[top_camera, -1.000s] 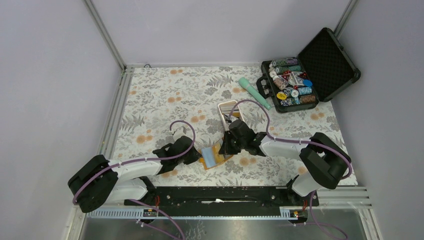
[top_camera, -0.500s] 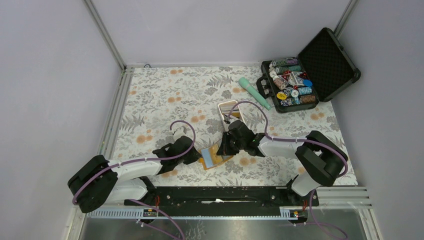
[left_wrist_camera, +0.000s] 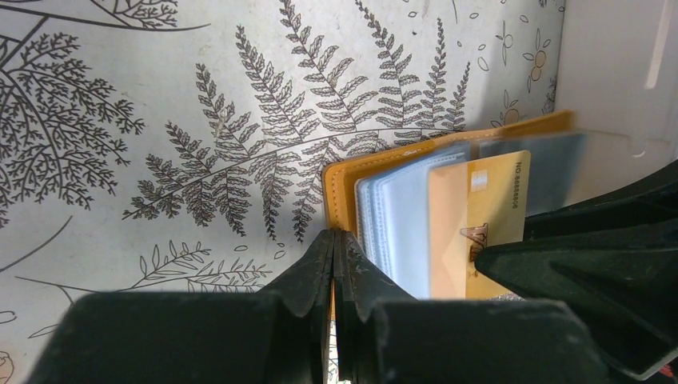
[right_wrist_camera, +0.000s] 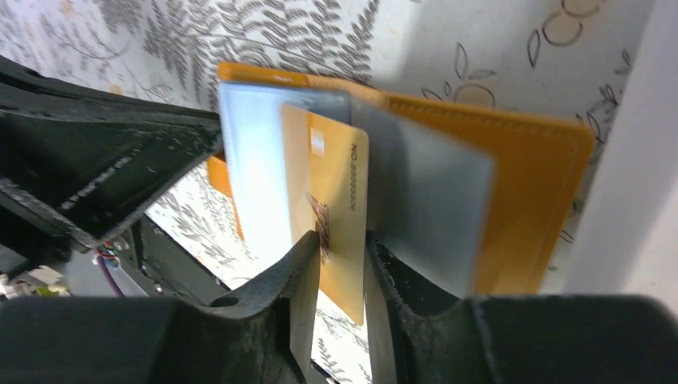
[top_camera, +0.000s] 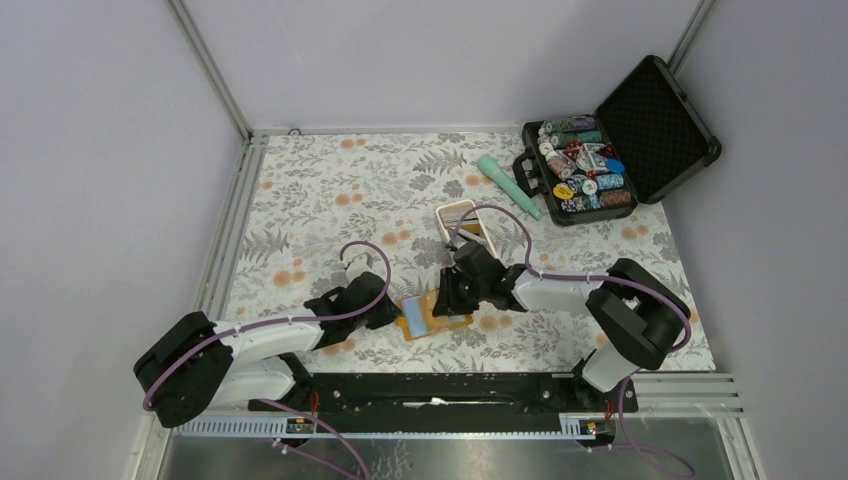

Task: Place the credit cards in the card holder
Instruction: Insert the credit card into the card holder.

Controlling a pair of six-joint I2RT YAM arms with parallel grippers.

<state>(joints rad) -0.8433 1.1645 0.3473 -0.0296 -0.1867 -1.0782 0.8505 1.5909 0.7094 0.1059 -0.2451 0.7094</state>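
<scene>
Lying lengthwise over the open card holder (right_wrist_camera: 528, 184), the gold credit card (right_wrist_camera: 328, 184) is straddled by the slightly parted right gripper (right_wrist_camera: 342, 244); the holder's edge is clamped by the closed left gripper (left_wrist_camera: 333, 240).

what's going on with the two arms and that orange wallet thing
The left claw is shut on the edge of the small orange leather-like card holder, which lies open on the floral table. The right claw has a gold plastic credit card between its fingers, partly slid among the holder's clear blue pockets. Those fingers stand slightly apart, so it may be letting go.
</scene>
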